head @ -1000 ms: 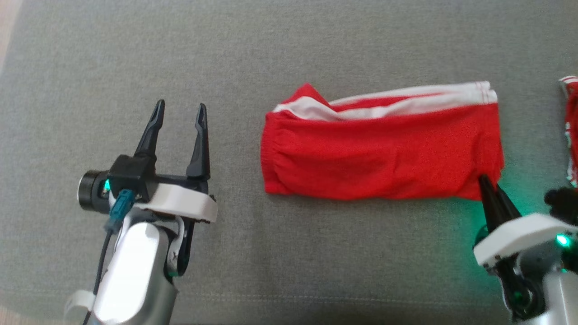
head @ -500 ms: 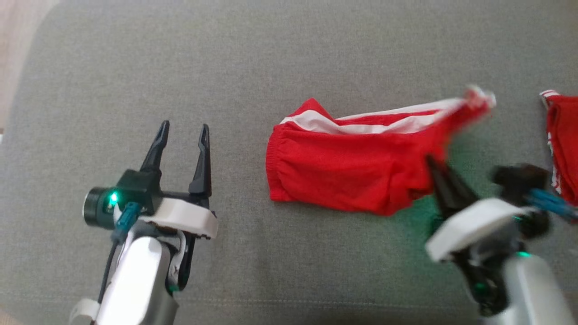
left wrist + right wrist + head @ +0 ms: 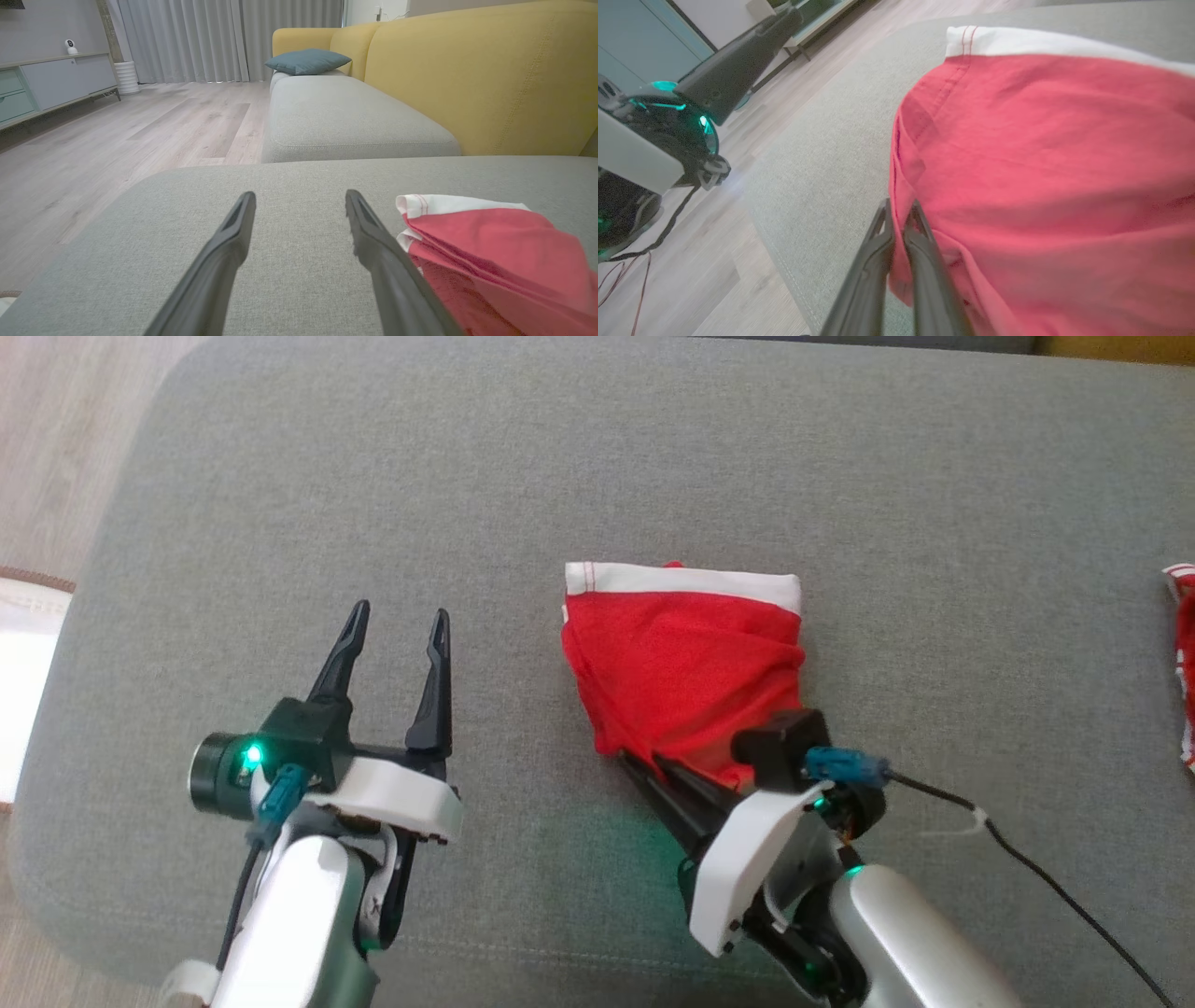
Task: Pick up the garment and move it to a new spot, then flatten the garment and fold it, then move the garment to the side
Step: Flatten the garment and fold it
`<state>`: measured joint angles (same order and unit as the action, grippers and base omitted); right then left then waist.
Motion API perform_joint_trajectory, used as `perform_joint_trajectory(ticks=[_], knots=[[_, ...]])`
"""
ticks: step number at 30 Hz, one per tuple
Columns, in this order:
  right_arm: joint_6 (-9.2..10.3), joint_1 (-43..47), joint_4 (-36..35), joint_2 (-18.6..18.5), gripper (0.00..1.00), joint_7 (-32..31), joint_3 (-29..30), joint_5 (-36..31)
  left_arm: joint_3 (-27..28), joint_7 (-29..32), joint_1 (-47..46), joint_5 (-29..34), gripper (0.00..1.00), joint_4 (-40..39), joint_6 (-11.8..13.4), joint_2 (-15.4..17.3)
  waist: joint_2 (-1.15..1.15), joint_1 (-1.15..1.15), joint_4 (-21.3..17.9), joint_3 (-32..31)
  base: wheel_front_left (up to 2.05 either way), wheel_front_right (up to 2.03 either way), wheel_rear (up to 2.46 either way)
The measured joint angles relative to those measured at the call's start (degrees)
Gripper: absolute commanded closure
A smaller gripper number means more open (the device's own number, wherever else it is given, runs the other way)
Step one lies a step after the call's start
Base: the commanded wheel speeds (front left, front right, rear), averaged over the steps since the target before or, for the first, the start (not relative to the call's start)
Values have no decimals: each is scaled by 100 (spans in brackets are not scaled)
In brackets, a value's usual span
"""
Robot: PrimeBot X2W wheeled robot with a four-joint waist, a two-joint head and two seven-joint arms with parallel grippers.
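Note:
The red garment (image 3: 686,663) with a white band along its far edge lies folded in half on the grey sofa seat (image 3: 560,476). My right gripper (image 3: 637,763) is shut on the garment's near left corner, fingers pointing up and left. In the right wrist view the two fingers press together at the garment's (image 3: 1041,154) edge, at my right gripper (image 3: 899,207). My left gripper (image 3: 397,616) stands open to the left of the garment, apart from it, holding nothing. The left wrist view shows my left gripper (image 3: 299,196) with the garment (image 3: 490,252) just beside its right finger.
Another red and white cloth (image 3: 1184,663) lies at the seat's right edge. A dark cable (image 3: 1027,868) trails from my right wrist. Wooden floor (image 3: 65,448) lies beyond the seat's left edge. A yellow backrest (image 3: 490,79) and a blue cushion (image 3: 306,60) stand further off.
My right gripper has swept left with the garment's right end, laying it over the left half. The camera has shifted too. My left gripper stays open.

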<state>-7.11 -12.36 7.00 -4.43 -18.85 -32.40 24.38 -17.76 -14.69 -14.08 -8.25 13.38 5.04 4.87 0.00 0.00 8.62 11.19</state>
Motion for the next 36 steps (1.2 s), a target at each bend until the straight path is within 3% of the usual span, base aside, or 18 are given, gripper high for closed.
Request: perform_joint_trajectory(ticks=[2, 3, 4, 5, 14, 18, 19, 23, 27, 36], knots=[[0, -60, 202, 7, 100, 80, -93, 42, 0, 0, 0, 0, 0, 0, 0, 1, 0, 0, 21, 27, 0, 0, 0], [0, -99, 290, 8, 75, 127, -114, 49, 0, 0, 0, 0, 0, 0, 1, 1, 0, 0, 26, 41, 0, 0, 0], [0, -140, 363, 8, 43, 171, -122, 49, 0, 0, 0, 0, 0, -2, 2, 1, 0, 0, 26, 55, 0, 0, 0], [0, -177, 427, 8, 0, 213, -133, 49, 0, 0, 0, 0, 0, -3, 4, 1, 0, 0, 23, 67, 0, 0, 0], [0, -487, 293, 5, 0, 1333, -156, -92, 3, 0, 0, -43, 0, -5, 51, 7, 0, 0, -123, 94, 0, 0, 0], [0, -444, 79, -44, 0, 1857, 604, -375, 8, 0, 0, -42, 0, -23, 108, 35, 0, 0, -232, 47, 0, 0, 0], [0, -365, -83, -119, 0, 2007, 1168, -528, 16, 0, 3, -42, 0, -48, 115, 63, 0, 0, -289, 12, 0, 0, 0], [0, 180, -382, -198, 0, 2042, 2217, -816, 44, 0, 108, -42, 0, -127, 189, 126, 0, 0, -407, -81, 0, 0, 0], [0, 775, -654, -175, 0, 1971, 2907, -1001, 107, 0, 310, -42, 0, -179, 250, 213, 0, 0, -511, -201, 0, 0, 0], [0, 1506, -1184, 21, 0, 1671, 3312, -1170, 172, 105, 714, -49, 0, -367, 357, 369, 0, 0, -620, -537, 0, 0, 0]])
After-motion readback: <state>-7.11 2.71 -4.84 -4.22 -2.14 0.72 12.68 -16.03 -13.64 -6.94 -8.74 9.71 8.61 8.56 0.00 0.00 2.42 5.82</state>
